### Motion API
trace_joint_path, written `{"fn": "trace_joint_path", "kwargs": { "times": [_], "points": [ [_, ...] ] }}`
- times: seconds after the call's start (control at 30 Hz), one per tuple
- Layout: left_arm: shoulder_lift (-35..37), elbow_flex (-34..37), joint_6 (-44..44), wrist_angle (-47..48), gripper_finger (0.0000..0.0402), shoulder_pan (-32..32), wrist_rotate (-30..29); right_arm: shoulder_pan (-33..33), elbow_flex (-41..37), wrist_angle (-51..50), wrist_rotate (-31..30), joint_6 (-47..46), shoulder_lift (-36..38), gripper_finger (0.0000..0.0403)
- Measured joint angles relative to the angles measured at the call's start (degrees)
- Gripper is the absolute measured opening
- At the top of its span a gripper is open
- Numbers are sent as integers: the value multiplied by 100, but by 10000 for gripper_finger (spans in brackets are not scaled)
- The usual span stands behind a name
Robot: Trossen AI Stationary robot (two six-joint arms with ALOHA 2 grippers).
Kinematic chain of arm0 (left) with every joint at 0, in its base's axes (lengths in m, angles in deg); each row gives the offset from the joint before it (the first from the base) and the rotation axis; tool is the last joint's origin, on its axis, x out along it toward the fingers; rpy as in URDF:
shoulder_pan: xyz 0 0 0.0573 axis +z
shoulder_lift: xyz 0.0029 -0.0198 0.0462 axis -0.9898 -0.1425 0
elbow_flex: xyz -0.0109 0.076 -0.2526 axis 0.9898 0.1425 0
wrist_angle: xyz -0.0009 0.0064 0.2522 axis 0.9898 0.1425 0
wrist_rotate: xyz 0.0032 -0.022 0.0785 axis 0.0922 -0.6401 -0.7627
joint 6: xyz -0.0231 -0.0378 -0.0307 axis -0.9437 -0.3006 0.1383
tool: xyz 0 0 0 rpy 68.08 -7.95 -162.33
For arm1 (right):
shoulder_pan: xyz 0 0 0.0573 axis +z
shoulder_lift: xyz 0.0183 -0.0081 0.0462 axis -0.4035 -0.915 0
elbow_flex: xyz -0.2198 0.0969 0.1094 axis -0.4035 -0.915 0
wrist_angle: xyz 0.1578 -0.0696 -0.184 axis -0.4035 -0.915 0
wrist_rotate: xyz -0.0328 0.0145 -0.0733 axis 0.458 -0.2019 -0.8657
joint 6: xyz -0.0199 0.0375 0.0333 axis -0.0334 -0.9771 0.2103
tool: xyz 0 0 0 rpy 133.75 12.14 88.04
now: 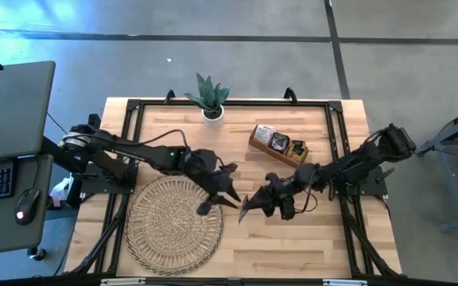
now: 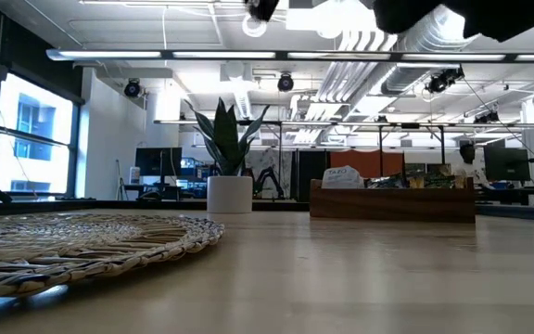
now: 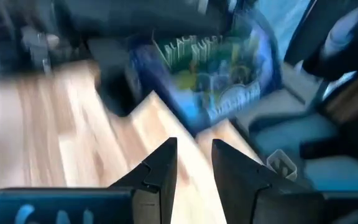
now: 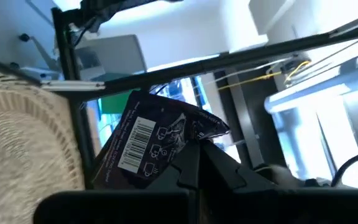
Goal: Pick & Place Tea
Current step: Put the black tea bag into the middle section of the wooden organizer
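We see a big light wooden table (image 1: 293, 246) with black rails along its sides. On its left part lies a big round woven straw mat (image 1: 169, 218). Near the back edge stands a small green plant in a white pot (image 1: 211, 99), and to the right of it sits a brown wooden tray (image 1: 277, 144) with small tea packets standing in it.

Two dark arms reach in toward the middle of the table. Our left gripper (image 1: 227, 189) hangs over the right edge of the mat. In its wrist view its two dark fingers (image 3: 160, 171) stand a little way apart with nothing between them.

Our right gripper (image 1: 253, 205) is just to the right of the left one, close to it but not touching. Its fingers (image 4: 194, 165) are squeezed tight on one corner of a small flat dark tea bag packet (image 4: 151, 146) with a white barcode on it. The packet is held up in the air above the table, just beside the mat.
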Motion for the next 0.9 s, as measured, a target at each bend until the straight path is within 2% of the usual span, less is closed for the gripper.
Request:
{"fn": "trace_joint_path", "kwargs": {
  "times": [0.07,0.17,0.33,0.5,0.7,0.9],
  "points": [
    [-94,-78,-5,-308,99,42,122,-59,93,13,201,-19,0,4],
    [-137,-32,-228,-92,99,155,274,-95,216,-15,524,-26,0,2],
    [-111,-50,-184,-253,99,304,665,-105,297,-31,942,20,0,4],
    [-127,-39,-146,-358,109,349,1039,-125,300,-64,1021,14,0,2],
    [-125,-39,-155,-361,168,338,1048,-125,300,-77,1022,52,0,5],
    [-125,-39,-181,-693,231,336,1360,-129,300,-79,1013,90,0,3]
  ]
}}
